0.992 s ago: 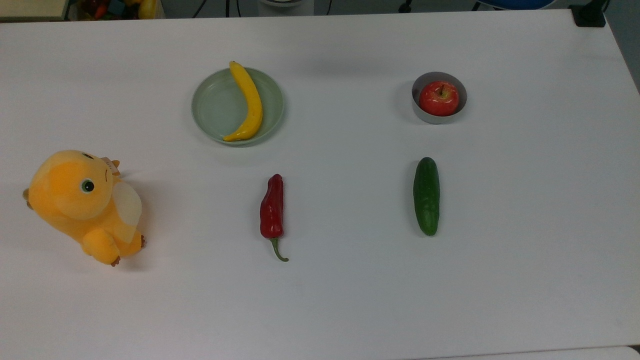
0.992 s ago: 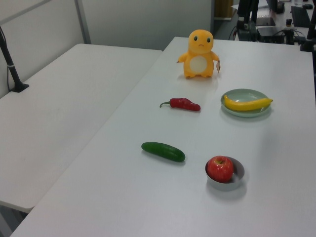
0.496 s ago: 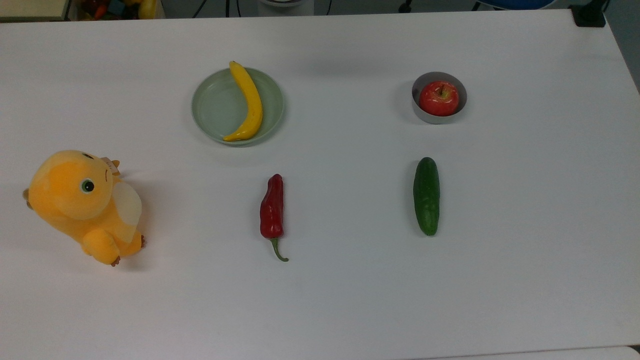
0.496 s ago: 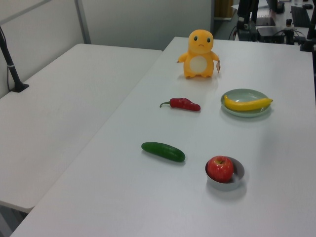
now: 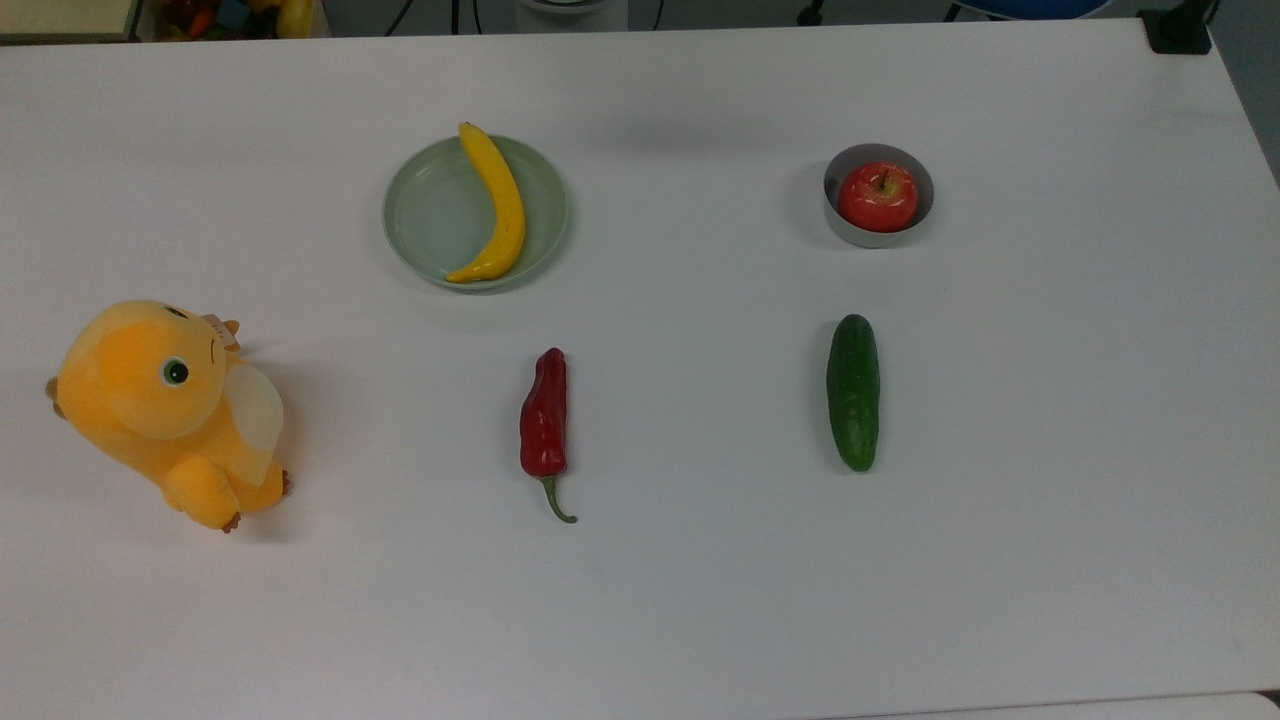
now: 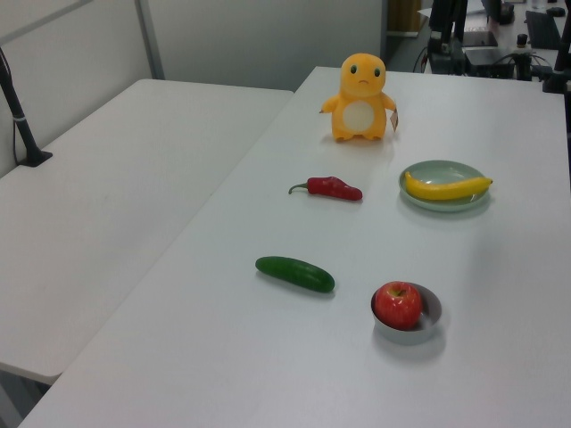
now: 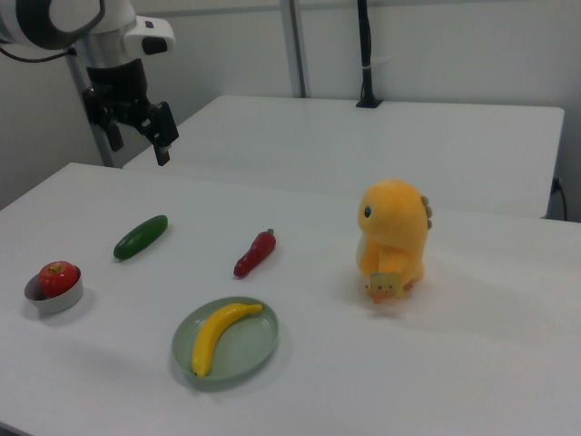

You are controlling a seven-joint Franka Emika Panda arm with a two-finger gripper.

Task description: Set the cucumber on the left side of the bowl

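Note:
The dark green cucumber (image 5: 853,392) (image 6: 294,273) (image 7: 141,236) lies flat on the white table, a short way in front of the small grey bowl (image 5: 873,238) (image 6: 434,314) (image 7: 56,299) in the top view. A red apple (image 5: 877,196) sits in the bowl. In the right view my gripper (image 7: 141,150) hangs in the air, well above the table, up and behind the cucumber. Its two black fingers are spread open with nothing between them.
A pale green plate (image 5: 425,215) carries a banana (image 5: 497,205). A red chili pepper (image 5: 544,420) lies to the top view's left of the cucumber. An orange plush toy (image 5: 165,405) stands at the top view's far left. A second white table (image 6: 107,196) adjoins this one.

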